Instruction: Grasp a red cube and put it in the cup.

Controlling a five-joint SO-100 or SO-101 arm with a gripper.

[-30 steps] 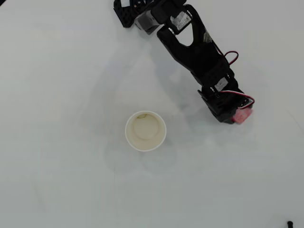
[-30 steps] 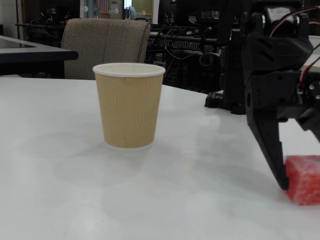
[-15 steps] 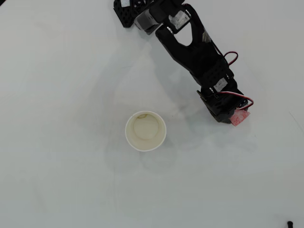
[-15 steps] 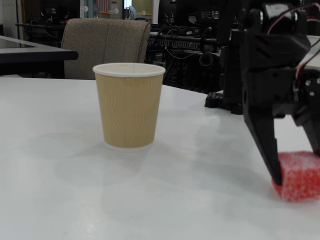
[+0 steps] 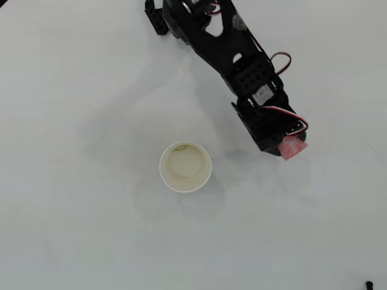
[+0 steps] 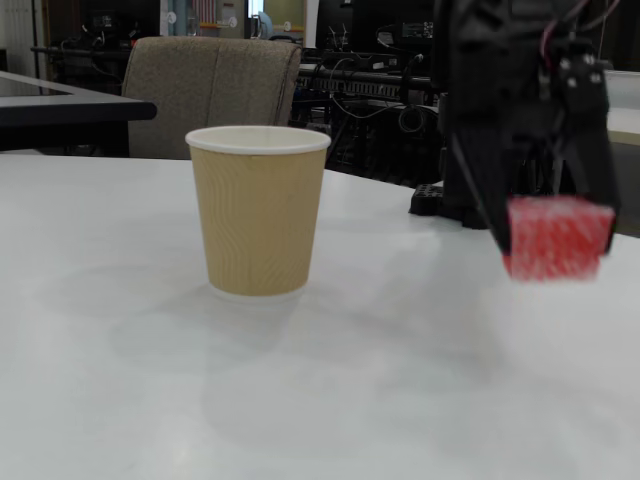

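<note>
The cup [image 6: 258, 211] looks like paper, tan and finely ribbed outside, with a smooth cream inside [image 5: 185, 167]. The red cube [image 6: 556, 237] has a whitish, frosted, grainy surface. The claw [image 6: 552, 225] is matt black plastic. The worktop [image 6: 150, 400] is smooth, white, faintly glossy.

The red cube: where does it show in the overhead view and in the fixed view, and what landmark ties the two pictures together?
Overhead view: the red cube peeks out at the pincer tip, right of centre, to the right of the cup.
Fixed view: the red cube is at the right, held off the table between the pincer fingers, right of the cup.
Shared landmark: the cup, left of the cube in both.
</note>
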